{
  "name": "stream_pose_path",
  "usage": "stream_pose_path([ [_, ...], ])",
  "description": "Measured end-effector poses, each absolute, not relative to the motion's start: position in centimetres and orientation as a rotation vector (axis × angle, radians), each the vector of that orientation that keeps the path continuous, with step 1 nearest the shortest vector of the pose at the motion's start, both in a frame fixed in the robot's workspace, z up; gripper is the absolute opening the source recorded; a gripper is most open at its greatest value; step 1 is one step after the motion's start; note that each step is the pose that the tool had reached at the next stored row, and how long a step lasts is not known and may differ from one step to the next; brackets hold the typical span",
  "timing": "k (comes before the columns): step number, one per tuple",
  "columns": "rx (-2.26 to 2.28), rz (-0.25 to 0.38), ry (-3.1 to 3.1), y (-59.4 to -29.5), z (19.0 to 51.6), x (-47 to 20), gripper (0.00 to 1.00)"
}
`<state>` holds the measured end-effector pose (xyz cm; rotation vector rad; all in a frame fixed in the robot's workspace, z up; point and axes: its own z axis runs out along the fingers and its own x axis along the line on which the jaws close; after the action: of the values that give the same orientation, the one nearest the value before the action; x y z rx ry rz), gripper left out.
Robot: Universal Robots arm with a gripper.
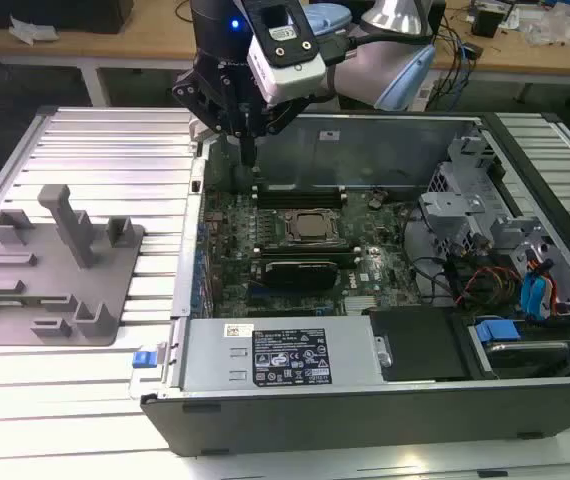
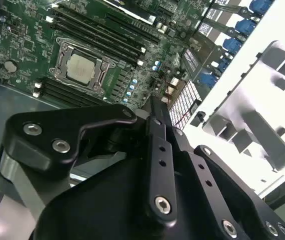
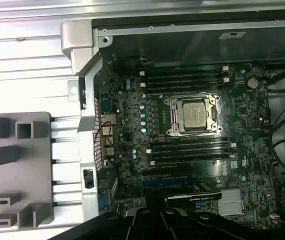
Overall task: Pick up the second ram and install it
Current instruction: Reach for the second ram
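From where I stand, the black metal gripper point(image 1: 248, 152) hangs tip-down inside the open grey computer case point(image 1: 365, 415), fingers pressed together with nothing visible between them, just above the long black memory slots point(image 1: 300, 197). I cannot tell where the thin green second ram stick is. I'd judge this the install stage, where seating calls for a straight, square push along one slot.

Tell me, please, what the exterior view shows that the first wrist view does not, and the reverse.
Exterior view, not first wrist view: the power supply along the case's near side, and the blue-tabbed drive bays.
First wrist view, not exterior view: a thin red-and-black wire loop at the board's edge.
Both: the processor, the black memory slots on either side of it, the grey fixture beside the case, and the gripper over the board.
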<state>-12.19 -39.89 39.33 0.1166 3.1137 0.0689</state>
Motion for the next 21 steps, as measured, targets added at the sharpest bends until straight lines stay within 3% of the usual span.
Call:
stream_pose_path([
  [21,0.117,0.069,3.113,-39.9,39.3,-14.1,0.08],
])
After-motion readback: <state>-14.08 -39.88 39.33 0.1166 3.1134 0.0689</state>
